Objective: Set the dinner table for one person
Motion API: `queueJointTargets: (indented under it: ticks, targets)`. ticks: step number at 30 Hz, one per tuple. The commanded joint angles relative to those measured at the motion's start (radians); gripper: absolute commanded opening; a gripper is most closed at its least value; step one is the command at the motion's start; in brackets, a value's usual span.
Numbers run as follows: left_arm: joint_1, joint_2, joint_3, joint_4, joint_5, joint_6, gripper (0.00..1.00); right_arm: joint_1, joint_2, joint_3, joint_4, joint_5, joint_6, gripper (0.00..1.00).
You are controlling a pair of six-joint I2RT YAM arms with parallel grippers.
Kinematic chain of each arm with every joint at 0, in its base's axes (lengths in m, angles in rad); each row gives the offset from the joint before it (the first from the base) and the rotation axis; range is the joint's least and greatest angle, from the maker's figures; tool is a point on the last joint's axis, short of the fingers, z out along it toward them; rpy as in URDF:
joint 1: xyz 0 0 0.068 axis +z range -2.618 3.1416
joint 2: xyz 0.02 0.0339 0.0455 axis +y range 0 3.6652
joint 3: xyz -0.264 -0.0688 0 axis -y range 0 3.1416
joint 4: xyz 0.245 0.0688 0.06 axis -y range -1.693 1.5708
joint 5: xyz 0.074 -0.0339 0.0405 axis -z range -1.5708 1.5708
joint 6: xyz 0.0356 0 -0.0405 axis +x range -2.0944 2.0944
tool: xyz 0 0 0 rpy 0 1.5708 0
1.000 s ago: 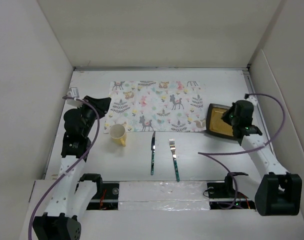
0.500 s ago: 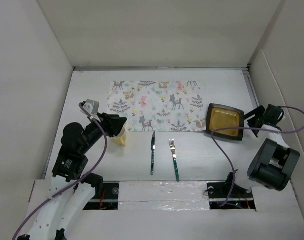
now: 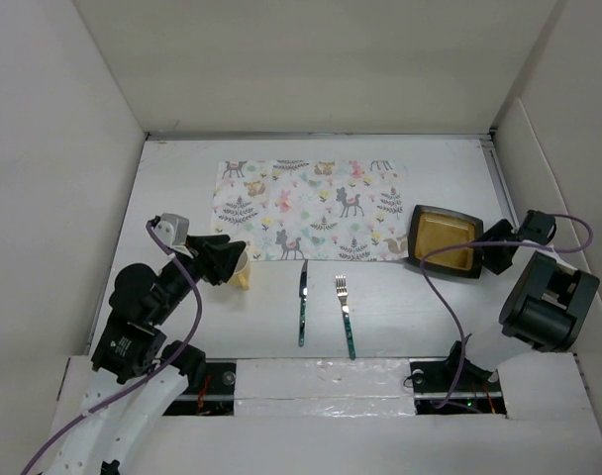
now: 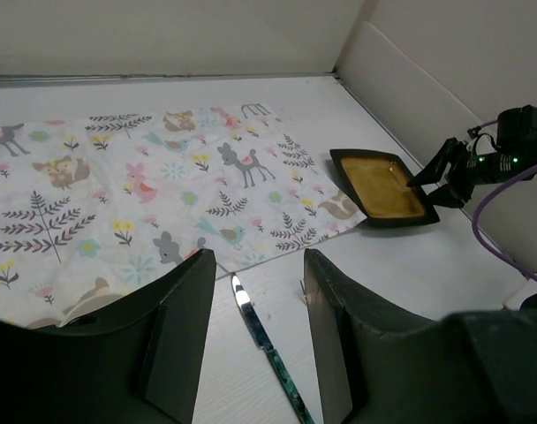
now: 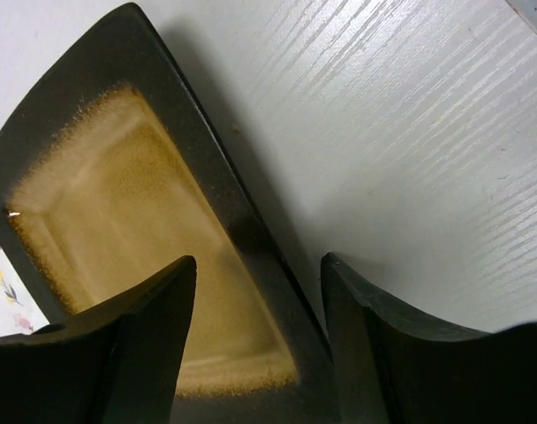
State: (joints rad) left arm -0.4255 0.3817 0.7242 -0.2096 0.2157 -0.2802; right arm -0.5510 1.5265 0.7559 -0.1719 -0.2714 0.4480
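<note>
Dinner surface [image 3: 400, 297], white and matte, carries a dark square ochre-centred plate [image 3: 445, 237] at right; we see right hand [image 5: 258, 261] spread at its rim, left hand [image 4: 255, 261] spread too.

No legible text in any view.
The only markings are printed pictures on the placemat [image 3: 306, 208] on the bench [image 3: 182, 168]: deer, trees, flowers, no lettering. The right arm carries no label that can be read.
</note>
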Motion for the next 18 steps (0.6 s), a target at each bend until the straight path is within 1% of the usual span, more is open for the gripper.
queueJointTargets:
  ticks: [1,6,10,11,13,14,15,16,17,18]
  targets:
    - [-0.010,-0.015,0.034,0.015,-0.033,0.015,0.42,-0.020,0.043,0.069,-0.035,-0.040,-0.031,0.63]
    - [-0.010,-0.040,0.032,0.019,-0.045,0.012,0.42,-0.020,0.113,0.149,-0.104,-0.051,-0.048,0.61]
    - [-0.010,-0.052,0.030,0.018,-0.047,0.009,0.42,-0.020,0.167,0.212,-0.166,-0.057,-0.080,0.49]
    - [-0.010,-0.053,0.032,0.019,-0.049,0.009,0.42,-0.020,0.172,0.221,-0.178,-0.058,-0.094,0.41]
    - [-0.010,-0.052,0.032,0.015,-0.053,0.009,0.42,-0.029,0.184,0.233,-0.190,-0.068,-0.106,0.36]
    - [-0.010,-0.050,0.032,0.015,-0.052,0.009,0.42,-0.029,0.188,0.240,-0.196,-0.077,-0.117,0.22]
    - [-0.010,-0.050,0.032,0.015,-0.052,0.009,0.42,-0.038,0.190,0.238,-0.196,-0.077,-0.117,0.22]
    - [-0.010,-0.049,0.034,0.015,-0.052,0.009,0.42,-0.038,0.190,0.237,-0.196,-0.084,-0.117,0.17]
    - [-0.010,-0.047,0.034,0.013,-0.055,0.009,0.42,-0.049,0.185,0.234,-0.193,-0.083,-0.111,0.02]
    - [-0.010,-0.044,0.032,0.012,-0.056,0.009,0.42,-0.049,0.179,0.227,-0.183,-0.075,-0.104,0.00]
